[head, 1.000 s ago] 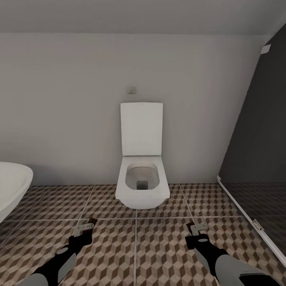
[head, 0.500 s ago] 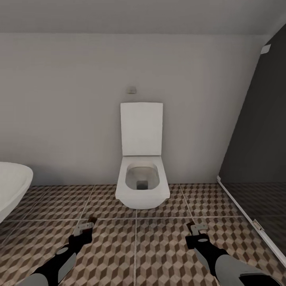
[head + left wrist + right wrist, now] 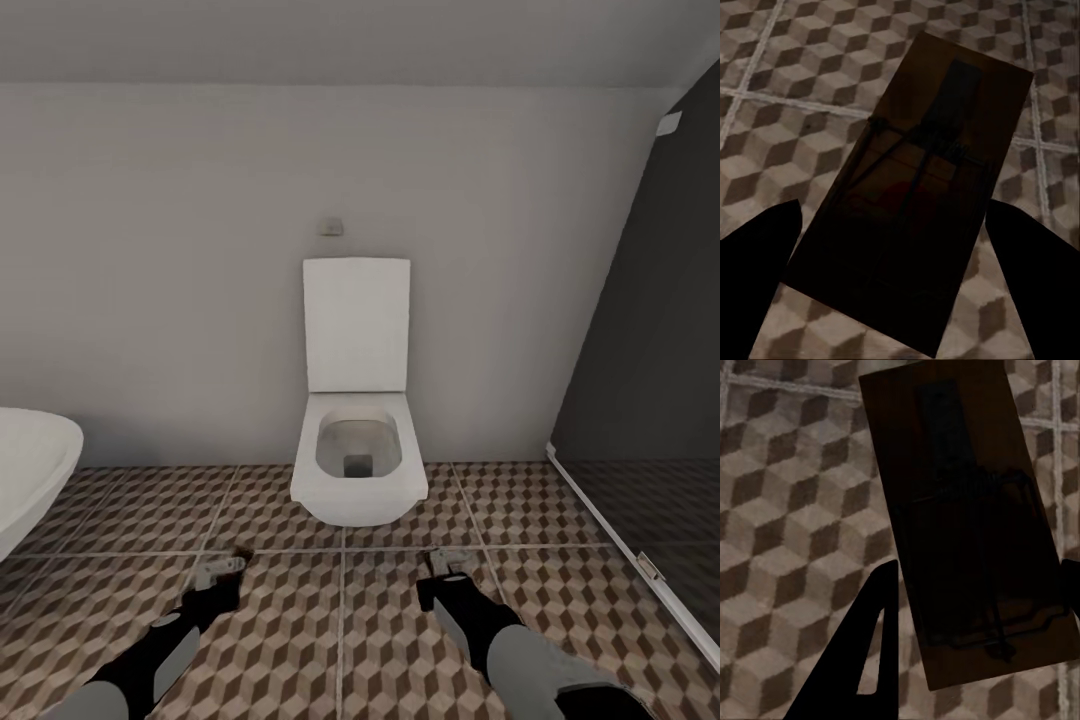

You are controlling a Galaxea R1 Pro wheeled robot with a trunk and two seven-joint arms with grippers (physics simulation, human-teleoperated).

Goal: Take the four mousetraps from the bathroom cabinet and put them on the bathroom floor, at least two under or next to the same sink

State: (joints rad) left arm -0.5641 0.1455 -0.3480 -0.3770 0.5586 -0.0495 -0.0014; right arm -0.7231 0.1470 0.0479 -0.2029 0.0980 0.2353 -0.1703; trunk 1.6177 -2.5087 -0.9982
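My left gripper (image 3: 216, 573) hangs low over the cube-patterned bathroom floor (image 3: 340, 650), shut on a mousetrap (image 3: 907, 202), a dark brown board with a wire spring held between the two black fingers (image 3: 757, 262). My right gripper (image 3: 451, 563) is just in front of the toilet, also low over the tiles. It is shut on a second mousetrap (image 3: 967, 525), which sits beside a dark finger (image 3: 870, 652). The cabinet and the sink vanity are out of view.
A white toilet (image 3: 358, 470) with its lid up stands against the back wall, straight ahead. The rounded rim of a white bathtub (image 3: 30, 470) shows at the left edge. A dark glass panel (image 3: 650, 400) with a pale frame closes off the right side.
My right arm has swung left toward the middle, in front of the toilet. The left arm has barely shifted. The view itself has not moved.
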